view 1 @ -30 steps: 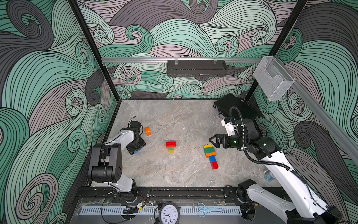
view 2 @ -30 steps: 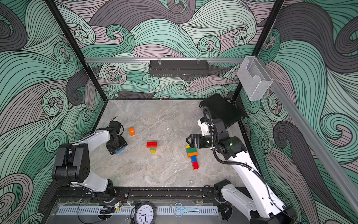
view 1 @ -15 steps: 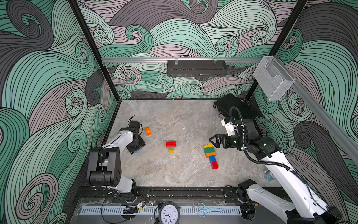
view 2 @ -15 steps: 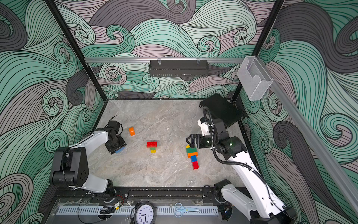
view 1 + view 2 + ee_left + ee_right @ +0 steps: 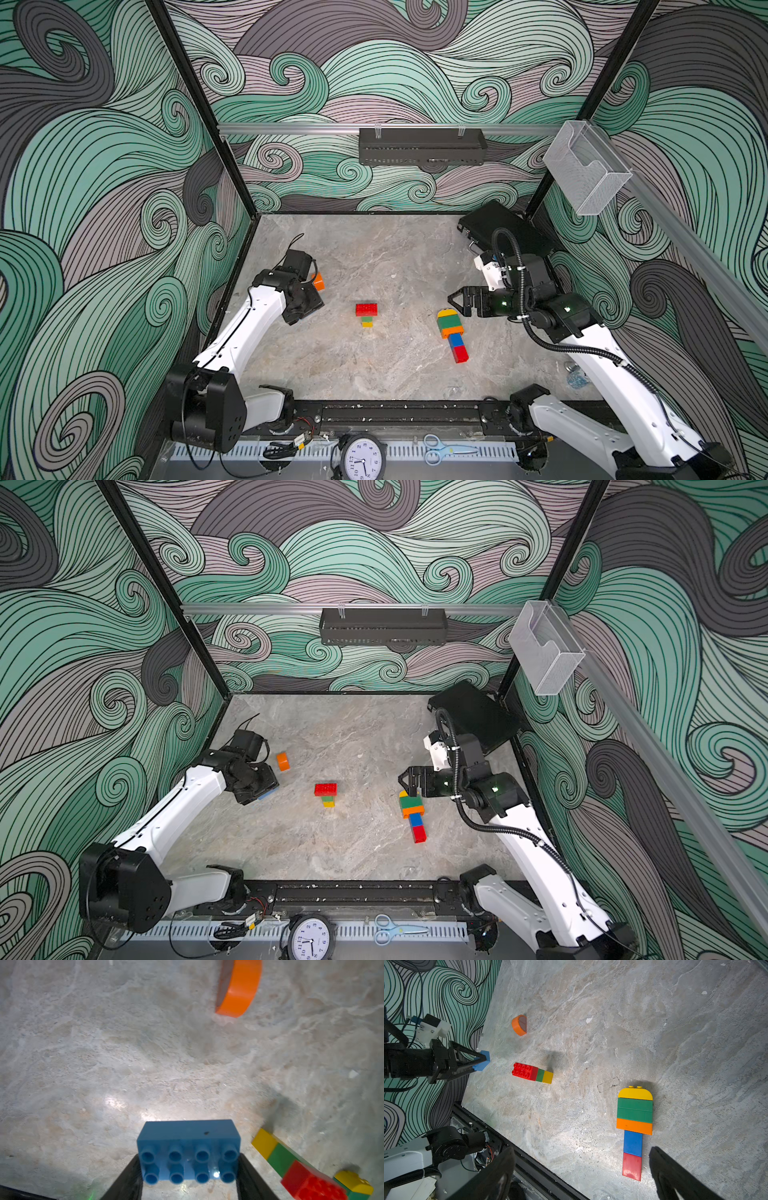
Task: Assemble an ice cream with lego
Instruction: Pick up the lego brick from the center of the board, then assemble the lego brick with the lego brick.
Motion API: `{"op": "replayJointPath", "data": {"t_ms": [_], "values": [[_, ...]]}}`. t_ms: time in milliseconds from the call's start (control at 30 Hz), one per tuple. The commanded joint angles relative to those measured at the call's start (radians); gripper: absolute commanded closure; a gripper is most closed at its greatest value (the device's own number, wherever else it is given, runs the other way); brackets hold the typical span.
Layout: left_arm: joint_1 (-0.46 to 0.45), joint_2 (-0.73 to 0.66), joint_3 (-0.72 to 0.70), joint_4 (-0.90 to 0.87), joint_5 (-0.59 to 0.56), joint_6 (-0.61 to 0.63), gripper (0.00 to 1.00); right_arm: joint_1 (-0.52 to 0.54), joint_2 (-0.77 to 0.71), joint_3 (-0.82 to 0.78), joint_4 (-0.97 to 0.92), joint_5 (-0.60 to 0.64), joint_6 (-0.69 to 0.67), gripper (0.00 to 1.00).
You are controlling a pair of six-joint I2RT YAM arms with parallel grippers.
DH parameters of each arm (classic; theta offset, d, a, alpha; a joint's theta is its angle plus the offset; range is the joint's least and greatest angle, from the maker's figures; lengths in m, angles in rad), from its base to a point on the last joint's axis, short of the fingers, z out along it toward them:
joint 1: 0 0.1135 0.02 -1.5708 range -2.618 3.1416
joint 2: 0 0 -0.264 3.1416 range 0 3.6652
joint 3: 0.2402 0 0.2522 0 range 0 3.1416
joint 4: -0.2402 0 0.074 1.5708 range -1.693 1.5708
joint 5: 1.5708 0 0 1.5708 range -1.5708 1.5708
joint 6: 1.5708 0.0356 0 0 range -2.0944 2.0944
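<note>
My left gripper [image 5: 188,1159] is shut on a blue oblong lego brick [image 5: 188,1153], studs facing the camera, low over the table near the left wall; a sliver of that brick [image 5: 266,793] shows in a top view. An orange round-topped brick [image 5: 318,281] lies just behind it. A red, green and yellow stack [image 5: 366,314] lies mid-table. A longer stack [image 5: 451,328] with a yellow round top, then green, orange, blue and red, lies flat on the right. My right gripper [image 5: 457,301] hovers open over its yellow end, holding nothing.
A black case [image 5: 503,228] leans in the back right corner behind the right arm. The black front rail [image 5: 395,415] bounds the table's near edge. The patterned left wall [image 5: 436,1001] stands close to the left gripper.
The left jaws closed a little on the blue brick, and the left gripper shifted slightly right with it. The right arm has not moved.
</note>
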Motion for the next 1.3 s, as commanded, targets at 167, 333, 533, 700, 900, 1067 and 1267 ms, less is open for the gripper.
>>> {"op": "replayJointPath", "data": {"t_ms": [167, 333, 533, 700, 900, 1067, 1267], "values": [[-0.160, 0.105, 0.258, -0.171, 0.008, -0.020, 0.50, -0.004, 0.001, -0.013, 0.022, -0.026, 0.014, 0.00], [-0.240, 0.202, 0.367, -0.202, 0.022, -0.029, 0.51, -0.003, 0.006, -0.010, 0.018, -0.026, 0.015, 0.00], [-0.337, 0.290, 0.443, -0.231, 0.031, -0.044, 0.52, -0.003, 0.005, -0.012, 0.013, -0.026, 0.014, 0.00], [-0.391, 0.333, 0.480, -0.238, 0.048, -0.033, 0.52, -0.004, 0.000, -0.018, 0.014, -0.026, 0.014, 0.00], [-0.419, 0.376, 0.503, -0.227, 0.090, 0.016, 0.52, -0.004, -0.004, -0.019, 0.013, -0.025, 0.013, 0.01], [-0.432, 0.403, 0.512, -0.234, 0.110, 0.063, 0.53, -0.004, -0.008, -0.022, 0.010, -0.026, 0.012, 0.00], [-0.435, 0.413, 0.502, -0.240, 0.101, 0.100, 0.53, -0.003, -0.013, -0.032, 0.014, -0.031, 0.020, 0.00]]}}
